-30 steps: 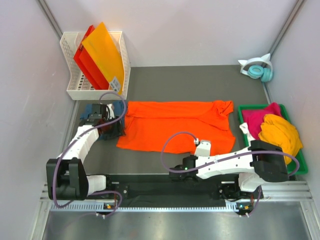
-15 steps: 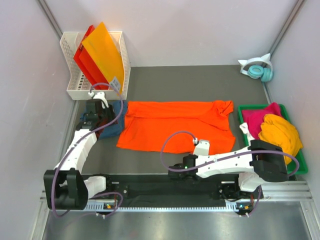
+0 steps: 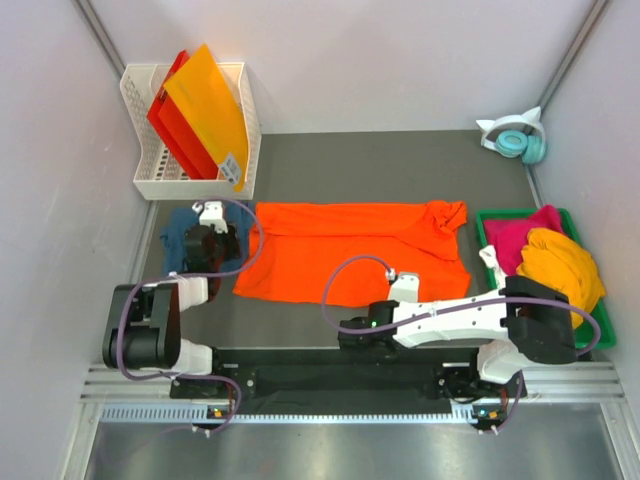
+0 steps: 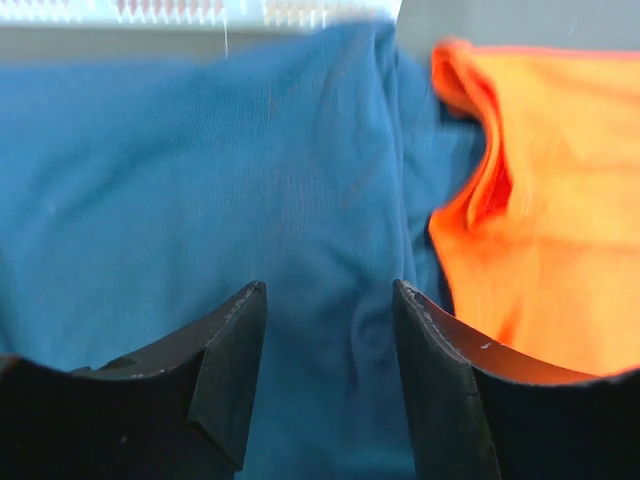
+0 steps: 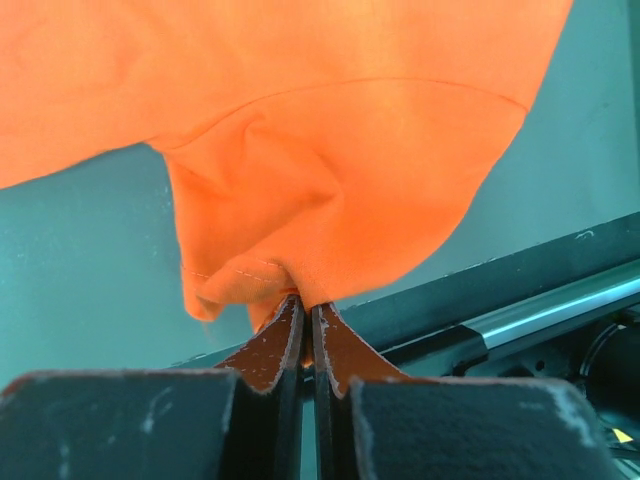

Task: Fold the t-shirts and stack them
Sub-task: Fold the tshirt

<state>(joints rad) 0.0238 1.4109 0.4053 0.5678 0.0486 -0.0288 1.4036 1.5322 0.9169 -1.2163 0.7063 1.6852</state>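
The left arm has folded back toward its base. A second ago it reached out long beside the left edge of the orange t-shirt (image 3: 350, 250), and half a second ago it stretched farther still, past that shirt's far left corner. Now its elbow is tucked in and the left gripper (image 4: 330, 300) has drawn back to sit just left of the shirt's left edge. More of the teal t-shirt (image 3: 178, 228) now shows on the gripper's far side from the orange t-shirt. The right arm has flattened slightly, and the right gripper (image 5: 305, 315) has edged a little nearer the orange t-shirt's near hem.
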